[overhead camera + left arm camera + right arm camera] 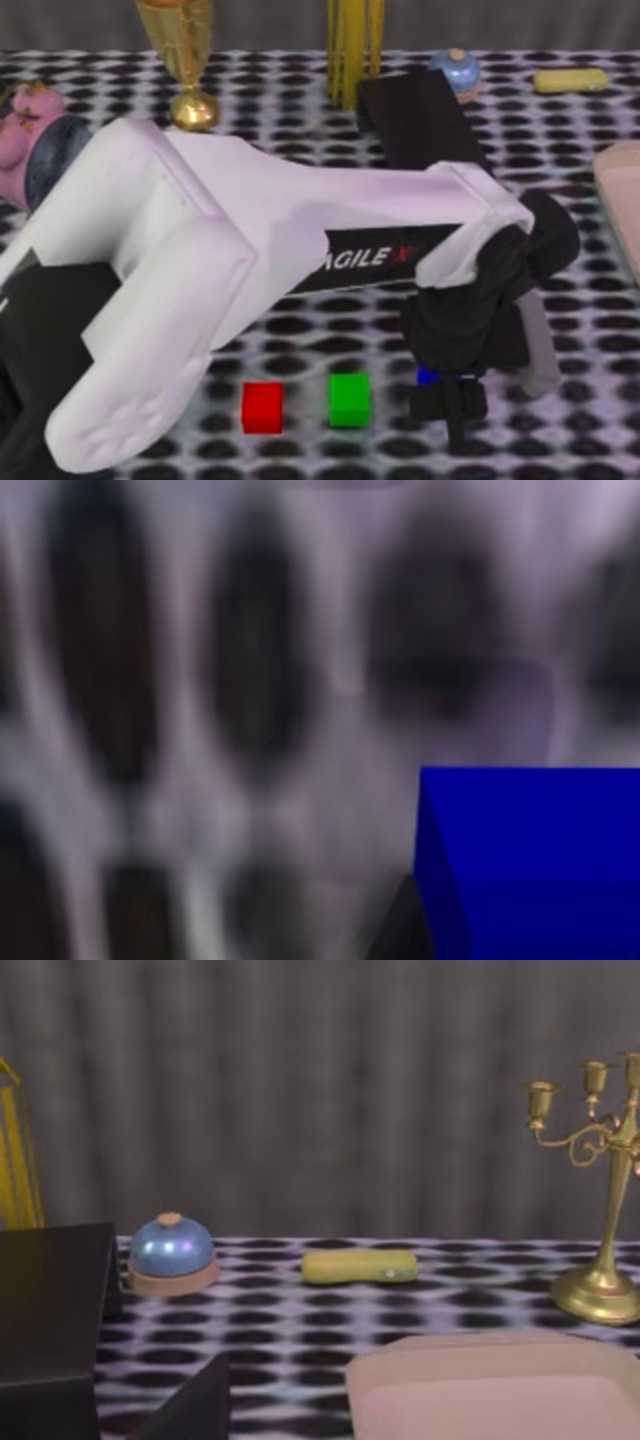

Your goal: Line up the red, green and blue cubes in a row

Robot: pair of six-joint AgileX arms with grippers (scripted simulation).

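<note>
Top view shows the left gripper (448,395) lowered over the deep blue solid cube (428,376), which peeks out at its ten o'clock. Whether its fingers pinch it I cannot tell. Bright green cube (349,399) and bright red cube (262,407) sit at its nine o'clock.

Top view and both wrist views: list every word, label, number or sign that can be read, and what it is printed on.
"AGILE X" stands on a black band along the left arm, in the top view; its first letter is partly cut off and the X is red.
The red cube, green cube and blue cube carry no marks.
Neither wrist view shows any text.
</note>
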